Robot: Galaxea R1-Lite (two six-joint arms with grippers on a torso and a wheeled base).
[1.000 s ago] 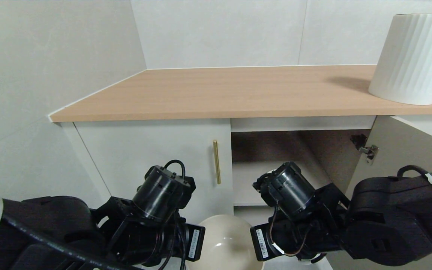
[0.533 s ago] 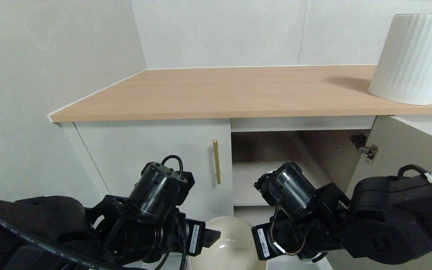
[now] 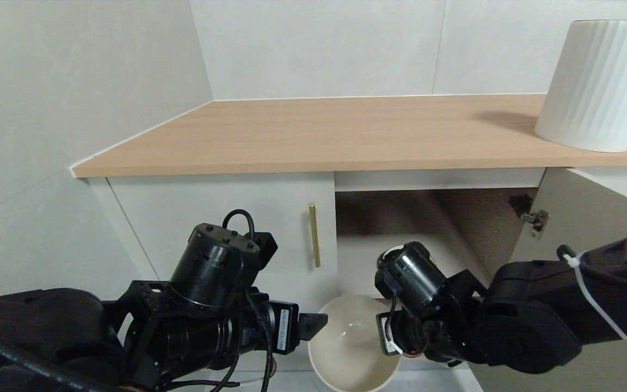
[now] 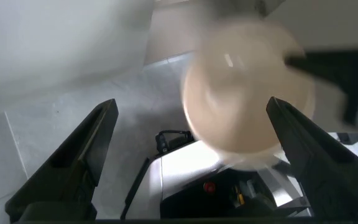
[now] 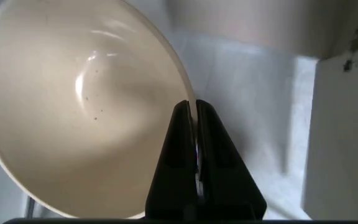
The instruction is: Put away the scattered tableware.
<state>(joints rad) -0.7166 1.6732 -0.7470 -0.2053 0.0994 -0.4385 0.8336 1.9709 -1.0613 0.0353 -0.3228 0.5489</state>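
Note:
A cream bowl [image 3: 350,348] hangs low in front of the open cabinet [image 3: 433,239], held by its rim. My right gripper [image 5: 194,134] is shut on that rim, and the bowl [image 5: 79,106] spreads out beyond its fingers. My left gripper [image 4: 194,149] stands open a short way to the left of the bowl [image 4: 247,102], with nothing between its wide-spread fingers [image 4: 73,162]. In the head view one left fingertip [image 3: 313,325] points at the bowl's left edge without touching it.
The wooden countertop [image 3: 346,130] carries a white ribbed container [image 3: 602,81] at the far right. The left cabinet door with a gold handle [image 3: 314,235] is closed. The right door [image 3: 585,218] stands open, its hinge [image 3: 534,218] showing. Inside, a pale shelf [image 3: 362,256] is visible.
The right arm has carried the bowl to the right and tilted it so its inside now faces up. The left arm has barely moved, but its gripper has opened.

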